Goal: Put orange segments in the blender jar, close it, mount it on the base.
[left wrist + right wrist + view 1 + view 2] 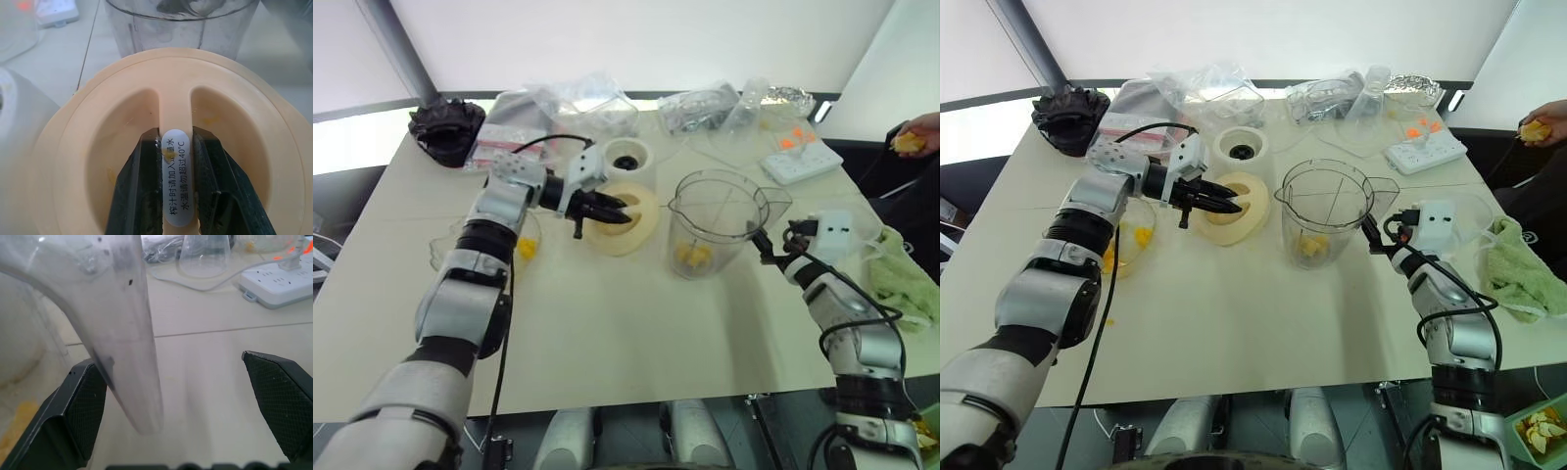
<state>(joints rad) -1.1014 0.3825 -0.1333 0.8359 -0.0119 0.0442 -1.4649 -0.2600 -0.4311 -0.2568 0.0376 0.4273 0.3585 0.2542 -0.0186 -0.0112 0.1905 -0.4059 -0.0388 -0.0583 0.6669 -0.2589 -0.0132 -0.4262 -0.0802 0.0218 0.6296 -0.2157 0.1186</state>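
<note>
The blender jar [717,221] stands centre-frame on the tabletop [636,343], orange segments [693,255] at its bottom — light, rigid, slick plastic, best taken by its handle. The right pincer [171,401] gapes around that handle. The left pincer [177,161] is clamped on the lid [161,127] by its central rib.

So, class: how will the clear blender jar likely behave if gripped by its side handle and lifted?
The blender jar looks rigid and probably light: clear plastic, few orange segments inside. Tall and open-topped, it may tilt away from the handle. Smooth plastic could slip.
</note>
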